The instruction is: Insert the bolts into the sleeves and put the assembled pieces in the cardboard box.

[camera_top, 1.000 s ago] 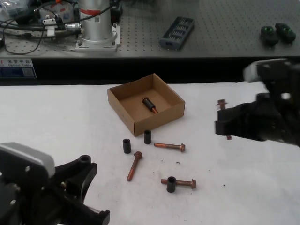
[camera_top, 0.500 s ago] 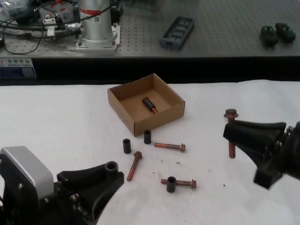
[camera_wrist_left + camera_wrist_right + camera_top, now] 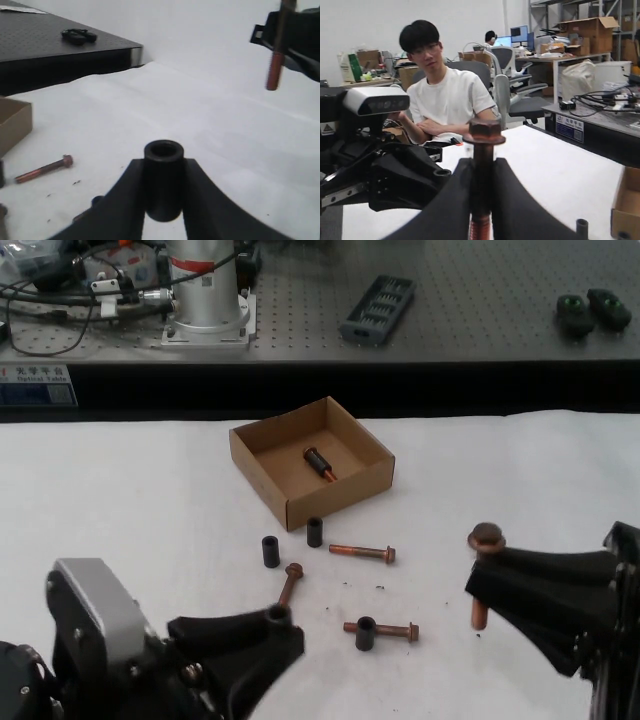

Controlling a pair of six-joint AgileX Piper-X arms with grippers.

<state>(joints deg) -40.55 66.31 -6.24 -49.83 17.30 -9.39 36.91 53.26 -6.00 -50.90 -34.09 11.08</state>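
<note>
**Bolt and sleeve both gripped, not yet mated**

In the high view the left gripper sits at the lower middle of the frame, jaws narrow and clamped on a black sleeve with its bore facing up. The left wrist view shows the same sleeve pinched on both flanks. The right gripper is at lower right, jaws closed on a copper bolt held upright, head on top, threaded tip hanging free below. Bolt and sleeve are well apart and the bolt is not over the bore.

The cardboard box is at frame centre with one assembled piece inside. On the white cloth below the box:
- two loose sleeves
- a loose bolt
- a second loose bolt, just beside the left gripper
- another loose bolt, with a third loose sleeve standing against it

Risks, as I judge them:
- The bolt tip may land on the sleeve rim instead of the bore if the axes are off, which could cock the bolt in the jaws or push the sleeve out of its pinch.
- The sleeve is smooth, so it may slip down under the insertion push.
- The left gripper is low, so a sideways move could knock the nearby loose bolt.
</note>
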